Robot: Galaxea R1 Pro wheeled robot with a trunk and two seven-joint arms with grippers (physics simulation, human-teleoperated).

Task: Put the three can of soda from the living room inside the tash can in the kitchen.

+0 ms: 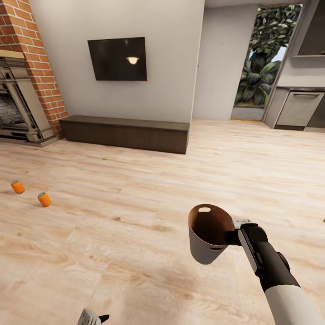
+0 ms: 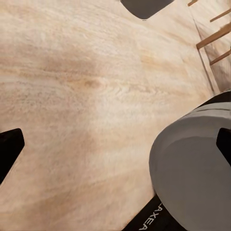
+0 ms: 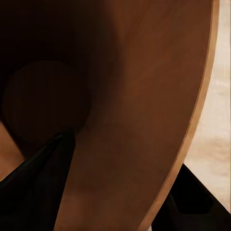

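Head view: 2 orange cans [image 1: 31, 193], TV [image 1: 117, 58]

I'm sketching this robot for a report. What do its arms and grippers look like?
The right arm is a round white forearm with a black wrist section and a grey stripe along it, ending in a silver-grey gripper mount. The right gripper has black fingers. The left gripper has a pale grey body and a black fingertip; its wrist view shows black fingers and white lettering on black.
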